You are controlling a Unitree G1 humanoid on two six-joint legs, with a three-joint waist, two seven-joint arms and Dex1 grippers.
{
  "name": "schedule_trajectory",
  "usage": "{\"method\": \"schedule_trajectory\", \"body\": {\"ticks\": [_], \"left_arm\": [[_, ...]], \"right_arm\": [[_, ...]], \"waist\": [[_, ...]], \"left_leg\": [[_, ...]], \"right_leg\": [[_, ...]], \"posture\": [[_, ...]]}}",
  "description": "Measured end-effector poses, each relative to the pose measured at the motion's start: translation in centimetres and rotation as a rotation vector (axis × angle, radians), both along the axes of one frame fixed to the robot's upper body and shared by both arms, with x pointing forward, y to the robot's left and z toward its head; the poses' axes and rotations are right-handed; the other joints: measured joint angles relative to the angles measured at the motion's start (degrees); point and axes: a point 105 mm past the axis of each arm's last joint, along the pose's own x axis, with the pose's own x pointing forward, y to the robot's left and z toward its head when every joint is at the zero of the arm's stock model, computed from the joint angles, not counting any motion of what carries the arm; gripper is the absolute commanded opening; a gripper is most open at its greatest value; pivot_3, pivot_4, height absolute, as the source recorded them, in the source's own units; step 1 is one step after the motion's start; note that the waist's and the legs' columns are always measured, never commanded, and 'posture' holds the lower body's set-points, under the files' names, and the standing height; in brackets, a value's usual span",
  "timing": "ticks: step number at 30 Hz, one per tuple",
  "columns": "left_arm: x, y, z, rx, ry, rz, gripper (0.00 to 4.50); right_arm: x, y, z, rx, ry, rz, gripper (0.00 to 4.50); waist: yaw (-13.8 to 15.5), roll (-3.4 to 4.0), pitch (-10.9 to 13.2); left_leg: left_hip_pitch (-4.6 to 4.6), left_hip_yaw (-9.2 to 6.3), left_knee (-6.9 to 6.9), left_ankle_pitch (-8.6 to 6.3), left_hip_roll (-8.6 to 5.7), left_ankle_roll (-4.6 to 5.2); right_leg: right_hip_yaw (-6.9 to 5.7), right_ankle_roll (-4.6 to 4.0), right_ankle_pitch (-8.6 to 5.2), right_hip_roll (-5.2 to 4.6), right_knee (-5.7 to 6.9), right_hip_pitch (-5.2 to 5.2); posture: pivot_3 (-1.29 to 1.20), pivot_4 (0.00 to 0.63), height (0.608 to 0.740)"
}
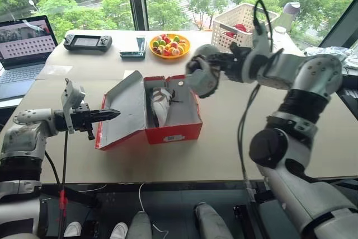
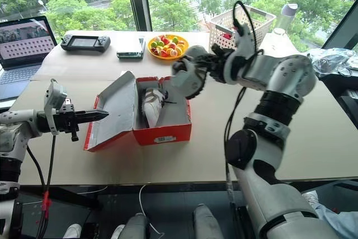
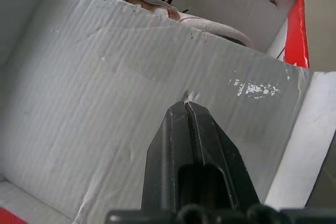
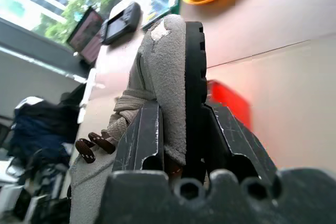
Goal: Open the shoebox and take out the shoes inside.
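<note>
The red shoebox (image 1: 173, 132) stands open in the middle of the table, its lid (image 1: 126, 107) folded out to the left with the pale grey inside facing up. My left gripper (image 1: 114, 114) is shut, its tip against the inside of the lid (image 3: 94, 77). One grey-white shoe (image 1: 162, 104) lies in the box. My right gripper (image 4: 184, 114) is shut on the other shoe (image 4: 168, 66), one finger on the upper and one on the black sole. It holds this shoe (image 1: 201, 76) in the air above the box's far right corner.
At the back of the table are a white lattice basket (image 1: 240, 23), an orange plate of coloured sweets (image 1: 170, 45), a dark device (image 1: 133, 48) and a game console (image 1: 88, 41). A laptop (image 1: 22, 46) sits at the far left. A bottle (image 1: 288, 15) stands behind the basket.
</note>
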Motion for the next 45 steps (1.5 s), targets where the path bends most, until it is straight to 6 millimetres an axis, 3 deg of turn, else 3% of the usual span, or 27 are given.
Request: {"method": "schedule_trajectory", "body": {"ticks": [3, 5, 10, 16, 22, 26, 28, 30, 33, 39, 43, 44, 45], "left_arm": [[0.0, -0.1, 0.1, 0.001, -0.002, 0.003, 0.0], [0.0, -0.2, 0.2, 0.001, -0.005, -0.001, 0.0], [-0.1, -0.7, 0.1, -0.004, -0.003, -0.014, 0.0], [-0.1, -0.7, 0.2, -0.003, -0.004, -0.012, 0.0], [-0.1, -0.8, 0.2, -0.004, -0.002, -0.01, 0.0], [-0.1, -0.8, 0.2, -0.006, 0.001, -0.012, 0.0], [-0.1, -0.8, 0.3, -0.009, 0.002, -0.012, 0.0], [-0.1, -0.9, 0.3, -0.012, 0.003, -0.012, 0.0], [-0.1, -0.9, 0.4, -0.012, -0.002, -0.015, 0.0], [-0.1, -0.9, 0.4, -0.013, -0.001, -0.014, 0.0], [-0.1, -0.9, 0.4, -0.014, -0.001, -0.013, 0.0], [-0.1, -1.0, 0.4, -0.015, -0.001, -0.013, 0.0], [-0.1, -1.0, 0.4, -0.015, -0.001, -0.013, 0.0]], "right_arm": [[0.3, -4.6, -2.1, -0.02, 0.027, -0.111, 1.14], [0.7, -5.3, -2.7, 0.014, 0.017, -0.127, 1.14], [2.1, -5.6, -4.8, 0.137, -0.01, -0.16, 1.14], [3.6, -4.4, -7.9, 0.301, -0.01, -0.222, 1.14], [3.8, -5.3, -10.3, 0.283, -0.005, -0.308, 1.14], [3.7, -5.6, -11.0, 0.054, 0.004, -0.275, 2.21], [3.0, -7.1, -12.1, -0.221, 0.043, -0.253, 2.9], [3.0, -7.7, -11.7, -0.44, 0.043, -0.225, 3.58], [2.9, -8.4, -11.5, -0.652, 0.038, -0.194, 3.58], [2.4, -9.8, -10.5, -0.788, 0.032, -0.183, 3.58], [2.1, -9.7, -7.8, -0.823, -0.023, -0.156, 3.58], [1.9, -8.9, -5.3, -0.819, -0.084, -0.123, 3.58], [1.9, -8.6, -4.1, -0.82, -0.115, -0.113, 3.58]], "waist": [[-0.4, 0.15, 0.1], [-1.3, 0.2, 0.1], [-2.8, 0.2, 0.1], [-3.1, 0.2, 0.1], [-3.1, 0.22, 0.1], [-3.1, 0.22, 0.1], [-3.1, 0.22, 0.1], [-3.1, 0.2, 0.1], [-2.8, 0.15, 0.1], [-1.5, 0.15, 0.1], [-1.3, 0.31, 0.2], [-1.5, 0.49, 0.3], [-1.6, 0.61, 0.4]], "left_leg": [[0.06, 0.08, -0.05, 0.0, 0.01, 0.01], [0.13, 0.08, -0.09, 0.0, 0.01, 0.01], [0.18, 0.07, -0.03, 0.11, 0.0, 0.18], [0.18, 0.06, 0.0, 0.21, -0.03, 0.33], [0.12, 0.06, -0.02, 0.21, -0.05, 0.33], [0.2, 0.03, -0.02, 0.21, -0.04, 0.33], [0.33, 0.03, 0.01, 0.21, -0.04, 0.33], [0.62, 0.03, 0.04, 0.21, -0.04, 0.32], [1.14, 0.03, 0.03, 0.2, -0.04, 0.31], [1.0, 0.04, 0.15, 0.21, -0.08, 0.3], [0.76, 0.05, 0.09, 0.21, -0.08, 0.3], [0.64, 0.05, 0.08, 0.21, -0.07, 0.3], [0.61, 0.05, 0.05, 0.22, -0.07, 0.3]], "right_leg": [[0.11, -0.01, 0.01, 0.02, 0.01, -0.04], [0.16, -0.03, 0.02, 0.05, 0.08, -0.04], [0.18, 0.01, 0.09, 0.07, 0.19, 0.0], [0.2, 0.07, 0.24, 0.07, 0.18, 0.03], [0.2, 0.09, 0.24, 0.05, 0.03, 0.05], [0.17, 0.09, 0.24, 0.06, 0.04, 0.14], [0.16, 0.1, 0.23, 0.06, 0.03, 0.33], [0.14, 0.1, 0.23, 0.06, -0.02, 0.67], [0.13, -0.05, 0.11, 0.05, -0.06, 1.16], [0.15, -0.19, 0.0, 0.0, -0.15, 1.27], [0.17, 0.15, 0.18, 0.0, -0.12, 0.99], [0.18, 0.16, 0.18, 0.02, -0.06, 0.82], [0.19, 0.15, 0.18, 0.02, -0.03, 0.77]], "posture": [[0.0, 0.15, 0.74], [0.0, 0.15, 0.74], [0.0, 0.15, 0.74], [0.0, 0.15, 0.74], [0.0, 0.15, 0.74], [0.0, 0.15, 0.74], [0.0, 0.15, 0.74], [0.0, 0.15, 0.74], [0.0, 0.15, 0.74], [0.0, 0.15, 0.74], [0.0, 0.15, 0.74], [0.0, 0.15, 0.74], [0.0, 0.15, 0.74]]}}
